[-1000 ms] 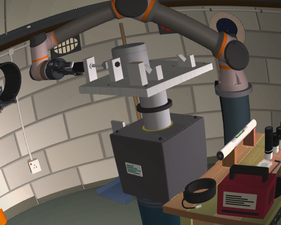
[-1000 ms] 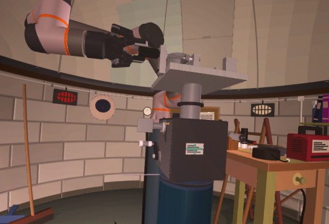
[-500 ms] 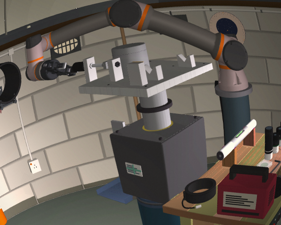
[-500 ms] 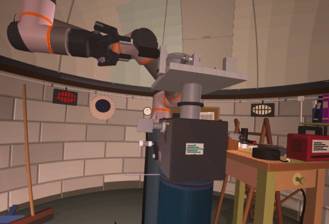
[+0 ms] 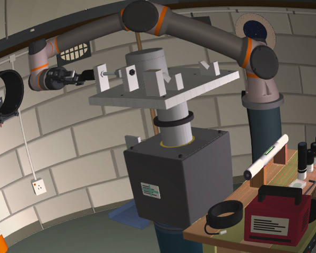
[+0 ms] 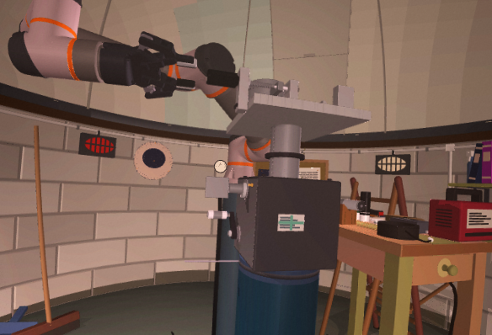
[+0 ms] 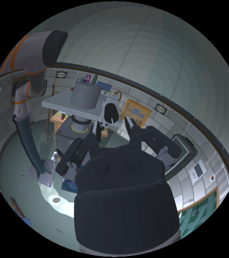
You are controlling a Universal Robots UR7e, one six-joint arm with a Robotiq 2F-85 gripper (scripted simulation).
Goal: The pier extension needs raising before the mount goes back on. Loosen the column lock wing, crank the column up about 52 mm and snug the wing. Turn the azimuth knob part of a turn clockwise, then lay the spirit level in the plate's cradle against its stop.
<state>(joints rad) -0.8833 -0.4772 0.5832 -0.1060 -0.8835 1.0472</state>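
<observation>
The black azimuth knob (image 5: 87, 75) (image 6: 222, 78) (image 7: 111, 113) sticks out sideways from a white bracket at the left edge of the grey mount plate (image 5: 163, 91). The plate sits on the grey column (image 5: 176, 128), which rises out of the dark pier box (image 5: 179, 174). The white spirit level (image 5: 266, 155) rests tilted on wooden blocks on the bench at the right. The lock wing (image 6: 218, 187) and the crank handle (image 6: 218, 215) stand on the box's side. My gripper (image 5: 77, 76) (image 6: 184, 71) (image 7: 113, 125) is level with the knob, a short way back from it, open and empty.
Behind the pier curves a block wall with vents and a round chart. The bench (image 5: 261, 212) carries a red case (image 5: 277, 218), a black ring (image 5: 225, 214) and eyepieces. A black tube ring (image 5: 5, 92) hangs on the wall left of my wrist. A broom (image 6: 41, 235) leans there.
</observation>
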